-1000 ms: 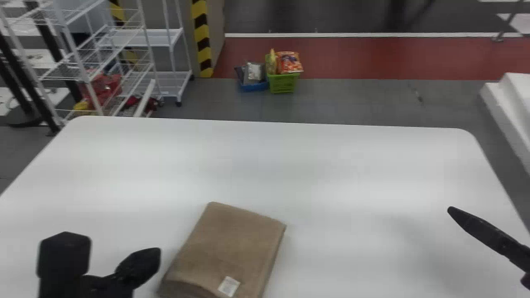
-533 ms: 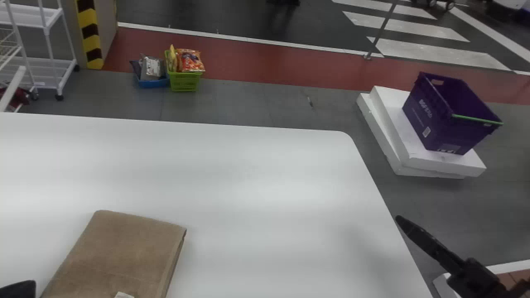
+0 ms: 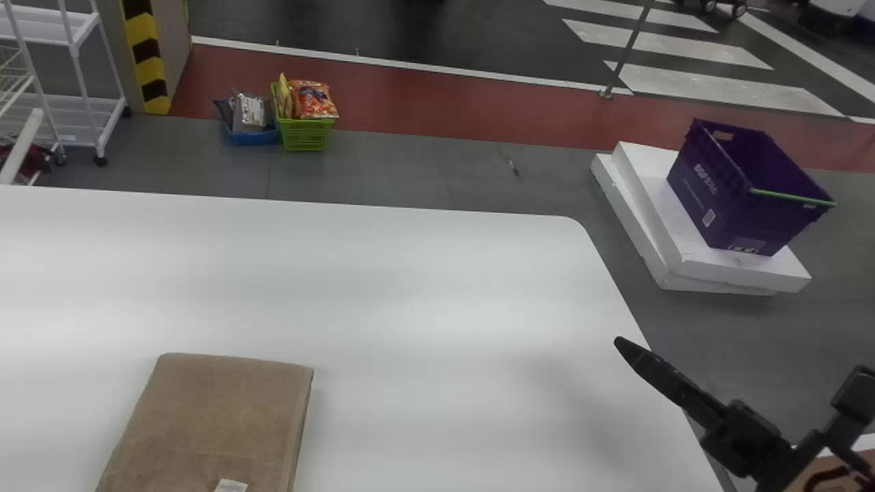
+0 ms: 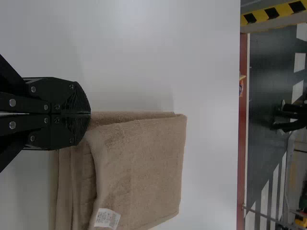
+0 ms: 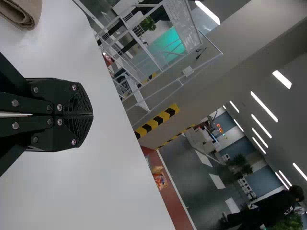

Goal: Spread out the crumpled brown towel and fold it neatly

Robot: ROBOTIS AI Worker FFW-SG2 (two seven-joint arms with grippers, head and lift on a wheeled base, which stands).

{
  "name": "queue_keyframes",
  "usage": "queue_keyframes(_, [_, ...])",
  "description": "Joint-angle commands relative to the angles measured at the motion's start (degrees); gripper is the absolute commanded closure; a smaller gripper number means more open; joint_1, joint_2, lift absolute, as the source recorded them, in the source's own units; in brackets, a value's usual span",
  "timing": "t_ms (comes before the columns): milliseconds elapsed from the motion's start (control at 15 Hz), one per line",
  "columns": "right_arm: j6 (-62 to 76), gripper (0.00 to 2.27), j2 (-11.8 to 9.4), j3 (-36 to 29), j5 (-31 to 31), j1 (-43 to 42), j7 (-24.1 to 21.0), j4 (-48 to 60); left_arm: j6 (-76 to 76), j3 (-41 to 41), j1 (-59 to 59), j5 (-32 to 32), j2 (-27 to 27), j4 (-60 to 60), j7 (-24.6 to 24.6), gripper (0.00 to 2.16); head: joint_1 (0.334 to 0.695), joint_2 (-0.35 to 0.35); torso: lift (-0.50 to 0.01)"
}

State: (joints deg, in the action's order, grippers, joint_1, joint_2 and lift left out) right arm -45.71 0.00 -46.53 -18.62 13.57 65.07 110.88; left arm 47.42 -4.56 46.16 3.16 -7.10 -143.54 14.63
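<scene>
Towel (image 3: 212,417), folded well in from the far edge of the table (image 3: 410,273), looked soft and light (layers apt to slip), so you needed its whole stacked side, left gripper (image 4: 90,114) and right gripper (image 5: 92,115) both shut and empty.

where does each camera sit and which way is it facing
Head view: on the head, looking forward and down at the white table and folded brown towel; the right hand shows at its right.
Left wrist view: on the left wrist, looking down across the towel to the floor beyond; its own shut left hand shows.
Right wrist view: on the right wrist, looking over the table's edge into the room, wire rack included; its own shut right hand shows.
The head and left wrist views share the towel's white tag.
</scene>
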Motion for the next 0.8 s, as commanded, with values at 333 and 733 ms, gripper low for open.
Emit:
queue_keyframes(333, [-0.66, 1.9, 0.05, 1.01, -1.42, 0.32, 0.76, -0.05, -4.57, 1.22, 1.04, -1.05, 0.07, -3.32, -2.85, 2.13, 0.695, -0.293, -0.126])
queue_keyframes(733, [0.39, 1.22, 0.05, 9.88, 1.39, 4.71, -7.85, 13.05, -15.29, 2.98, -3.35, 1.06, 0.95, -3.06, -8.04, 1.89, 0.695, -0.211, -0.126])
